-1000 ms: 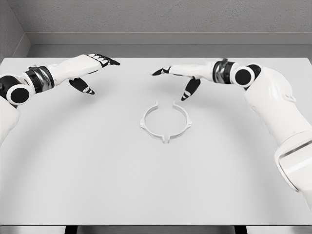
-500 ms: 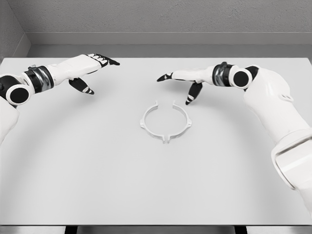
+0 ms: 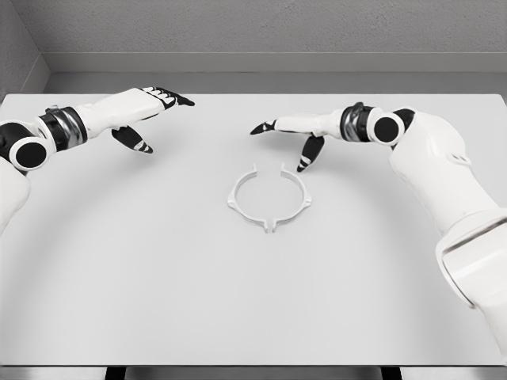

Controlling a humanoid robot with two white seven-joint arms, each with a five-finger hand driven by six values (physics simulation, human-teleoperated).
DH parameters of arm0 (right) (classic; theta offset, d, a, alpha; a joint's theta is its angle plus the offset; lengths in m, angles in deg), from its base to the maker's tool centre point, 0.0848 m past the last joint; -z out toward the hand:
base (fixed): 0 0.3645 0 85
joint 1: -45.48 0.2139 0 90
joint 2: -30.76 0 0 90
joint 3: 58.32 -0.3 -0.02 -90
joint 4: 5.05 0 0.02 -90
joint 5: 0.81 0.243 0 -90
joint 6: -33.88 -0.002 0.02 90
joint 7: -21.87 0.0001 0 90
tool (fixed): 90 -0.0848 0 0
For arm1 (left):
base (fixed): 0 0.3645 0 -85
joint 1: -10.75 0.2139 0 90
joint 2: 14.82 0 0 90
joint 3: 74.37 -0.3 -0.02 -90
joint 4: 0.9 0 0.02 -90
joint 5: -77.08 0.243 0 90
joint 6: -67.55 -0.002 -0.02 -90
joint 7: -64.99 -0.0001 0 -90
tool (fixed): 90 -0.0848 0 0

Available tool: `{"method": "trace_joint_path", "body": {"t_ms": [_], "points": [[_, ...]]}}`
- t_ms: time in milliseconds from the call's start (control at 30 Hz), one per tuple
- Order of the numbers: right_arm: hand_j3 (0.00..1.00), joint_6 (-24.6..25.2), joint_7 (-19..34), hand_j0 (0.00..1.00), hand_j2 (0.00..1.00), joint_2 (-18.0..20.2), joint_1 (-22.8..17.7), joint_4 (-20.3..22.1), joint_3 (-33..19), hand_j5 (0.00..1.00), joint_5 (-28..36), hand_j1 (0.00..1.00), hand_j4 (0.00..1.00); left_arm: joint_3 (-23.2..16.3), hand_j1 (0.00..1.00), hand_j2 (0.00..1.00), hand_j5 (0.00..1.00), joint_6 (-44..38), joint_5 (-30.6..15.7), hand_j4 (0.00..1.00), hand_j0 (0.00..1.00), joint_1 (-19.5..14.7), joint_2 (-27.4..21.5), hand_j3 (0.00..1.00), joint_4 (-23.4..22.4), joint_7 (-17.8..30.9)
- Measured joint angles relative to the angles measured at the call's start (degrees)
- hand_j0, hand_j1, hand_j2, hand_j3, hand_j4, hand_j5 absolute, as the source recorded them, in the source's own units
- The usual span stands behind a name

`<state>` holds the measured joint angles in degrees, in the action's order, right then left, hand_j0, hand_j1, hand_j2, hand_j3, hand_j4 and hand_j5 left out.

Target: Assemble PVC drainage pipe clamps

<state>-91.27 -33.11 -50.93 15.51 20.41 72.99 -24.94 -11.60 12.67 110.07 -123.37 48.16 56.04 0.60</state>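
Observation:
A white ring-shaped pipe clamp (image 3: 268, 198) lies flat near the middle of the table (image 3: 158, 269), made of two half-rings meeting with small tabs at the near side, a gap at its far side. My right hand (image 3: 289, 138) hovers just behind and slightly right of the clamp, fingers spread, thumb pointing down toward the clamp's far rim, holding nothing. My left hand (image 3: 150, 115) hangs over the table's far left, well away from the clamp, fingers stretched out and empty.
The white table reaches to a grey back wall (image 3: 253, 32); its front edge (image 3: 253, 366) runs along the bottom of the view. Nothing else lies on it.
The right hand shifted slightly, first drawing back to the right, then coming a little left again toward the clamp's far side. The left arm and the clamp have not moved.

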Motion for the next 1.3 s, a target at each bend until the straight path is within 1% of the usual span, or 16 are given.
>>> {"method": "trace_joint_path", "body": {"t_ms": [700, 1300], "points": [[1.00, 0.0, 0.0, 1.00, 1.00, -1.4, 0.0, 0.3, 0.2, 1.00, 0.0, 1.00, 1.00, 0.0, 1.00, 1.00, 1.00, 0.0, -0.1, 1.00, 1.00, 0.0, -0.1, 1.00, 0.0, 0.0], [1.00, 0.0, 0.0, 1.00, 1.00, -2.2, 0.2, 1.2, 2.0, 1.00, 0.0, 1.00, 1.00, 0.1, 1.00, 1.00, 1.00, 0.0, -0.1, 1.00, 1.00, 0.1, -0.3, 1.00, 0.5, 0.0]]}}
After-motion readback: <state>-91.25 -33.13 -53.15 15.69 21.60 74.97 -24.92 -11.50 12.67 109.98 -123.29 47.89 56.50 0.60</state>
